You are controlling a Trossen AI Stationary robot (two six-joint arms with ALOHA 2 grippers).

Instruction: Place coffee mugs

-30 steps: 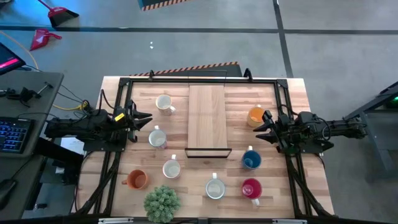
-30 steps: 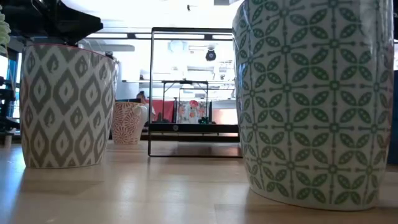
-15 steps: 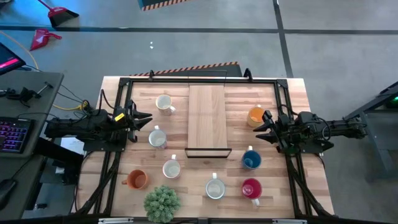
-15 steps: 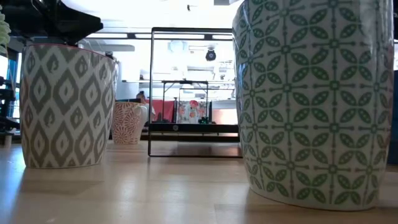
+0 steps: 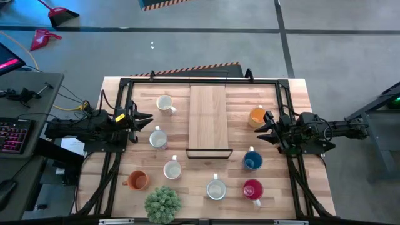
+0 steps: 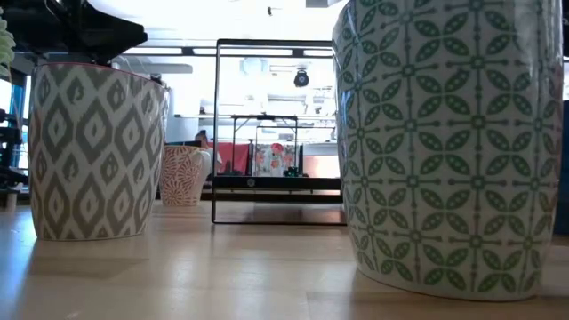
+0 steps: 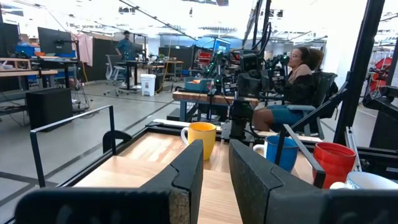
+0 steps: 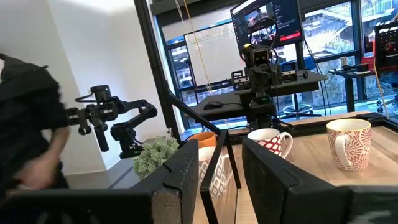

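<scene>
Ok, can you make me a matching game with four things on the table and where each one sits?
Things:
1. blue mug
2. green plant ball
3. wooden board
4. yellow-orange mug

Places:
A. middle of the table, toward the far edge
B. close beside the right gripper
C. near edge, left of centre
D. right half, just behind the red mug

Pairs: 1-D, 2-C, 3-A, 4-B
</scene>
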